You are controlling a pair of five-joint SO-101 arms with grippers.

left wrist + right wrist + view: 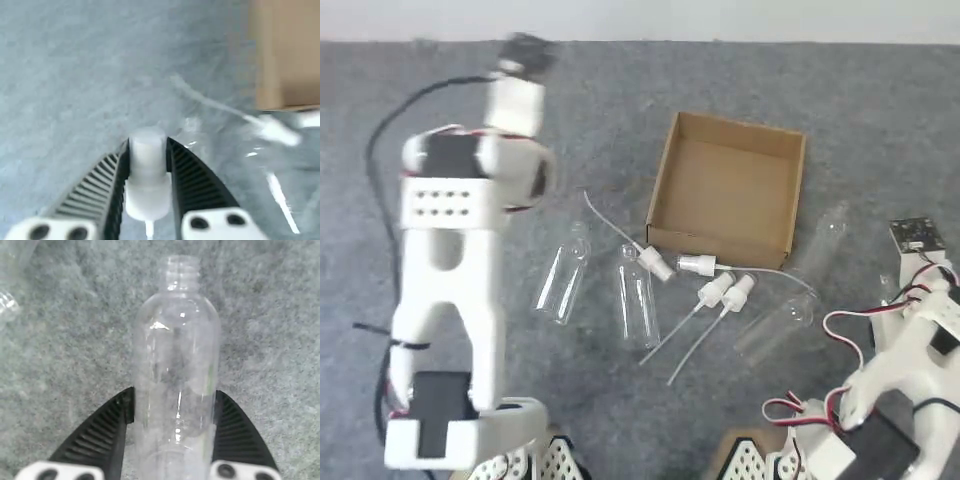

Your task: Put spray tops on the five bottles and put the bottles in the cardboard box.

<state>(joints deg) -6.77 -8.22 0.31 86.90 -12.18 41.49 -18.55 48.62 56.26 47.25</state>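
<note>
The left end effector [147, 145] pinched a white plastic spray top [147, 172] and the right end effector [175, 397] gripped a clear plastic bottle [177, 340], both apart from the brown cardboard box [725, 185] at upper centre of the high view; any misalignment when joining them risked the smooth bottle slipping.

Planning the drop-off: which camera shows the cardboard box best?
High view. It takes in the whole cardboard box from above, all four walls and its bare floor. The left wrist view catches a blurred part of one side.
</note>
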